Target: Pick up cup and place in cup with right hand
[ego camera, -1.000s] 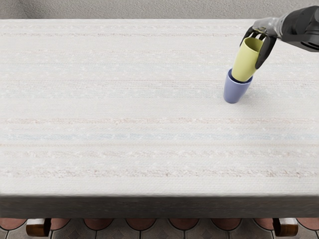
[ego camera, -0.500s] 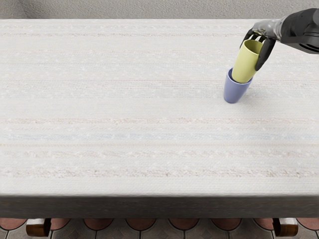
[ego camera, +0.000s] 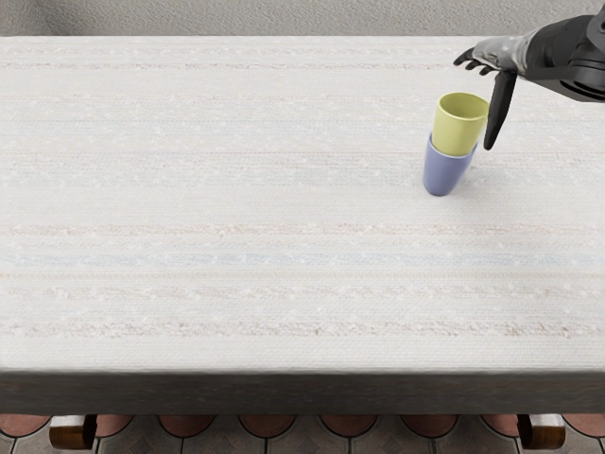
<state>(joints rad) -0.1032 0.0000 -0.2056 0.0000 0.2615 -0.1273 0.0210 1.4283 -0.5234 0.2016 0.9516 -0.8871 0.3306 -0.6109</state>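
The yellow cup (ego camera: 458, 130) stands nearly upright with its lower part inside the blue cup (ego camera: 443, 174), its upper part rising above the blue rim. The blue cup rests on the table, leaning slightly. My right hand (ego camera: 478, 102) is just above and to the right of the yellow cup, its fingers spread and holding nothing. Its thumb points down close beside the yellow cup's right side; whether it touches is unclear.
Striped pale cloth covers the table (ego camera: 236, 208), whose front edge runs across the lower picture. A grey wall (ego camera: 236, 17) rises behind it. The right forearm crosses the upper right corner.
The fingers have let go of the yellow cup and opened upward. The yellow cup has straightened and settled a little lower and to the left in the blue cup.
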